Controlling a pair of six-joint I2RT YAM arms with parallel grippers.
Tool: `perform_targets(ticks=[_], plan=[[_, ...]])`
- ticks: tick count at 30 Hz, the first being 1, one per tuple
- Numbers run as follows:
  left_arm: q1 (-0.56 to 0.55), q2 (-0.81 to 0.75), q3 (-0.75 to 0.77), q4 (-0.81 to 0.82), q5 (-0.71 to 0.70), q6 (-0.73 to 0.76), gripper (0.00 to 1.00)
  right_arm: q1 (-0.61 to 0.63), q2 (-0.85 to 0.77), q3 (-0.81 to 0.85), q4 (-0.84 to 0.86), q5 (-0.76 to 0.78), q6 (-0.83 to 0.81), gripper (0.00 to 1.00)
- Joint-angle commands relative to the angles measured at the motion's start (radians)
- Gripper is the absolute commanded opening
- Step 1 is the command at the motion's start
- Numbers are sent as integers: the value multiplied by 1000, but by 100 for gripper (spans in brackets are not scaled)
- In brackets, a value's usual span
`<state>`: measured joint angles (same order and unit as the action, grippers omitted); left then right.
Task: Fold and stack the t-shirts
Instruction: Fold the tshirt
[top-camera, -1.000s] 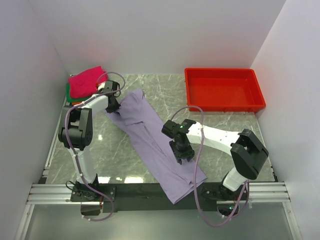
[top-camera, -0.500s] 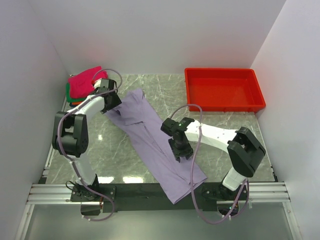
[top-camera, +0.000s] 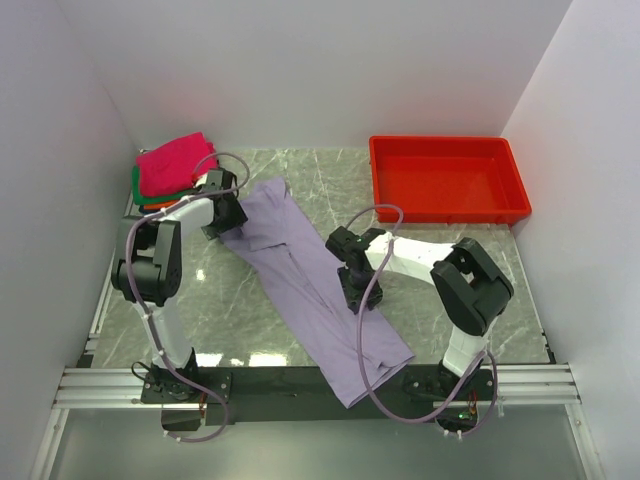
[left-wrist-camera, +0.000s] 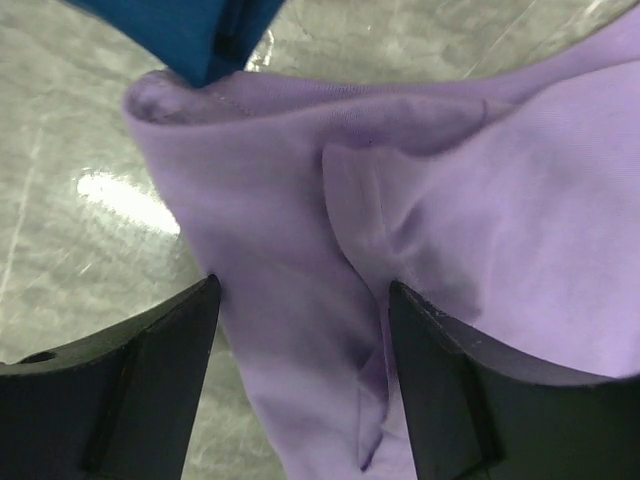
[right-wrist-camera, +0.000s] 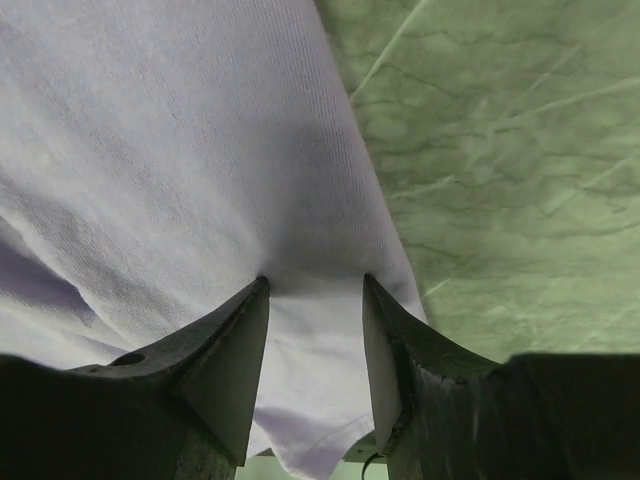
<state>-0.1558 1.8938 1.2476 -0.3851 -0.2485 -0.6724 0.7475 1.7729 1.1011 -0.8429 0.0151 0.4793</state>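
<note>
A: Where is the lavender t-shirt (top-camera: 300, 270)?
B: Flat, left of the red tray (top-camera: 385, 170). The left gripper (top-camera: 228, 213) gapes over its corner, holding nothing.
A: And the right gripper (top-camera: 357, 297)?
B: Half open, tips pressing the cloth, gripping nothing.

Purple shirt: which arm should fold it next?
Probably right: the right gripper sits open on the lavender shirt at its side edge, ready to pinch. The left gripper hangs open over the far end.

Plain white walls (top-camera: 300, 60) on three sides of a grey-green marble tabletop (top-camera: 230, 300) (glossy, with pale glare patches)
</note>
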Motion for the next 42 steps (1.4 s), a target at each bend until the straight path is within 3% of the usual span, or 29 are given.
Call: perform_targets(ticks=[1,13,31,36,42], plan=[[1,48,47,55,34,36,74,-7,0,-33,57,-12,-5,49],[-21,238,199,91,107,28,73,-4,16,-109,65,-168,-22,49],[-59,580,737,26,170,57,74,-2,158,150,-33,-244,-94,48],[-59,619,812,38,195,63,83,-4,201,262,-68,-236,-110,48],[-57,545,799,63,196,109,91,-5,189,387,-125,-193,-119,50]])
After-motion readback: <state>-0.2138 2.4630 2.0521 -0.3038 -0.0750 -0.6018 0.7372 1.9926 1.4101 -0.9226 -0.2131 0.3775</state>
